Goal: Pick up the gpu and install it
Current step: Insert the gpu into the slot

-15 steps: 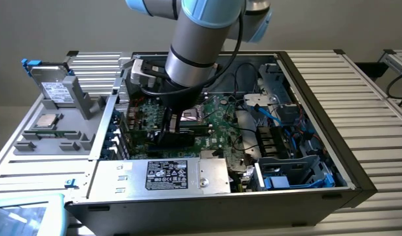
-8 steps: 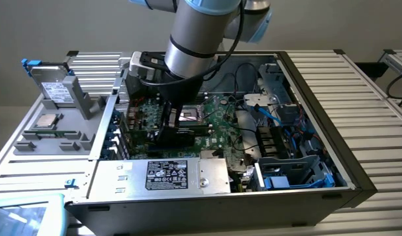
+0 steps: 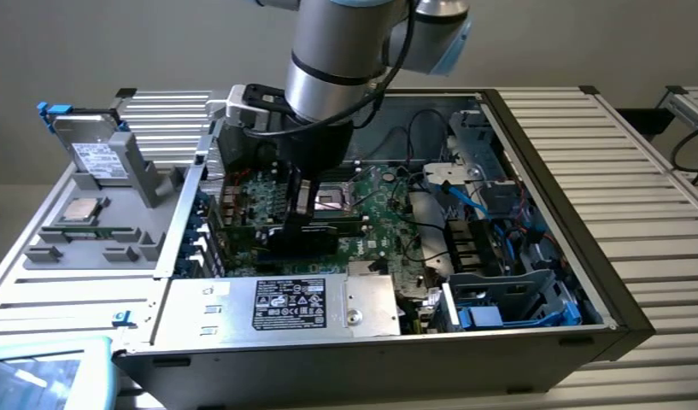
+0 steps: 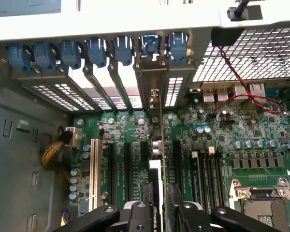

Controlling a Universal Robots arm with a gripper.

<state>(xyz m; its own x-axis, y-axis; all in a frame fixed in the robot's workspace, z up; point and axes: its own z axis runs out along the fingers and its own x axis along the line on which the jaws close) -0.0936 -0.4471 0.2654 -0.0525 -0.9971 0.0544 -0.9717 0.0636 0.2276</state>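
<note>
The gpu (image 4: pixel 155 178) stands on edge over the green motherboard (image 4: pixel 222 140), lined up with an expansion slot. Its metal bracket (image 4: pixel 153 99) meets the rear slot openings of the case. In the exterior view the gpu (image 3: pixel 297 236) is a dark card low over the motherboard (image 3: pixel 378 213), directly under my gripper (image 3: pixel 304 215). In the wrist view my gripper (image 4: pixel 160 217) straddles the card's near end, one side on each face. Whether it presses on the card I cannot make out.
Blue retention clips (image 4: pixel 96 50) line the rear slot covers. The CPU socket (image 4: pixel 263 203) lies beside the gripper. A power supply (image 3: pixel 291 303) fills the case's near side, and blue cables (image 3: pixel 474 205) and drive cages sit at the exterior view's right. A grey parts tray (image 3: pixel 92 213) stands at its left.
</note>
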